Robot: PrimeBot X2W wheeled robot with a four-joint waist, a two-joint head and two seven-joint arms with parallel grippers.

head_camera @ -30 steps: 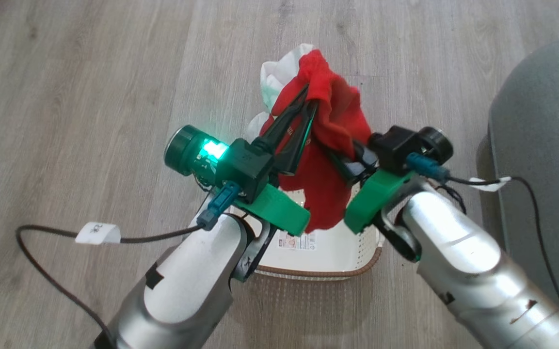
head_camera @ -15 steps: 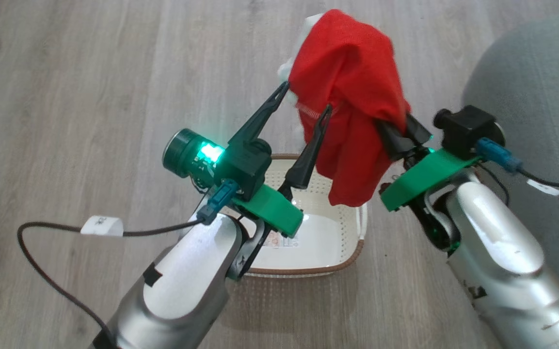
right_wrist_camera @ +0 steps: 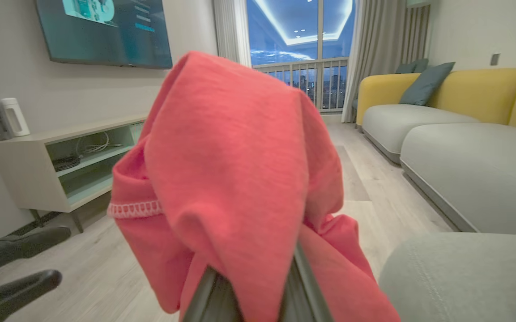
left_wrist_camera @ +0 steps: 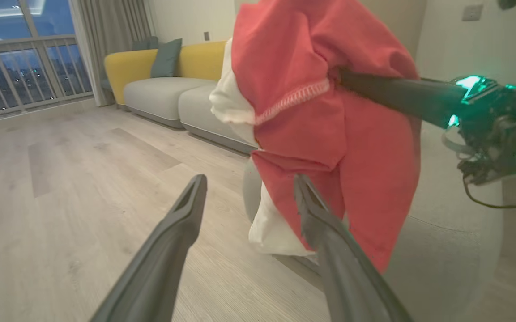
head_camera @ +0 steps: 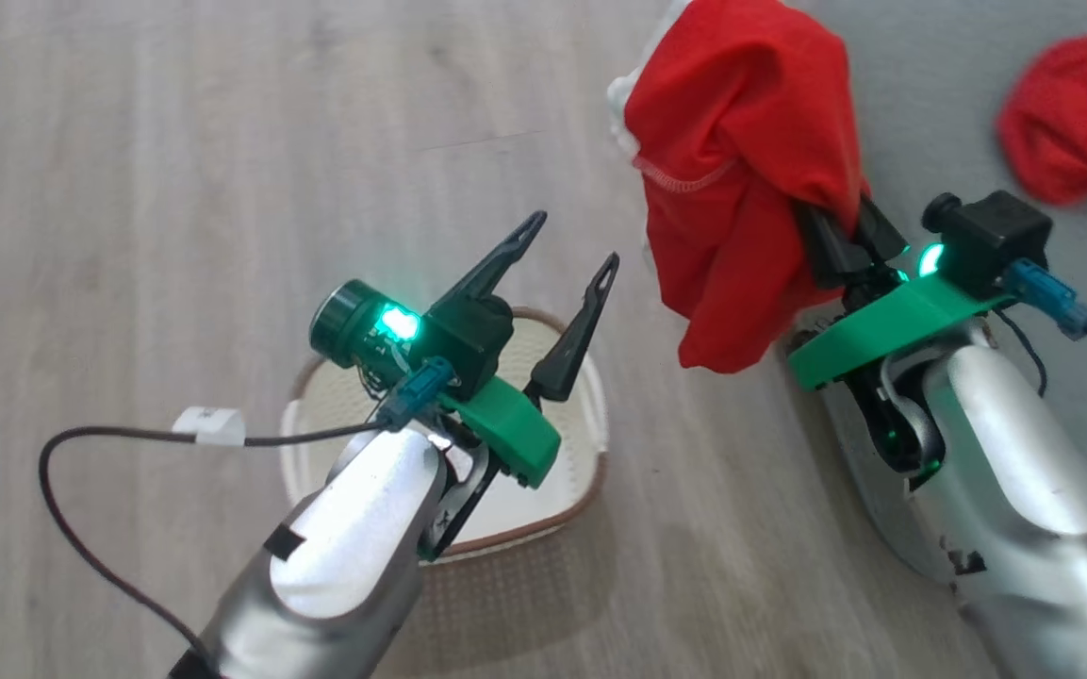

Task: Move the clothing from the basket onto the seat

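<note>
Drooping limp from the right gripper (head_camera: 833, 224), pinched on a bunched fold, the red garment (head_camera: 750, 160) seems light, soft, slip-prone; the left gripper (head_camera: 574, 240) gapes empty.

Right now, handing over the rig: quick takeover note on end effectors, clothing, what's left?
Left end effector: open, empty, above the basket.
Right end effector: shut on a red garment, held up at the edge of the seat.
Second red garment: already lying on the seat.
Basket: no clothing in the visible part; left arm hides some.
Left to do: lay the held garment on the seat, release.
</note>
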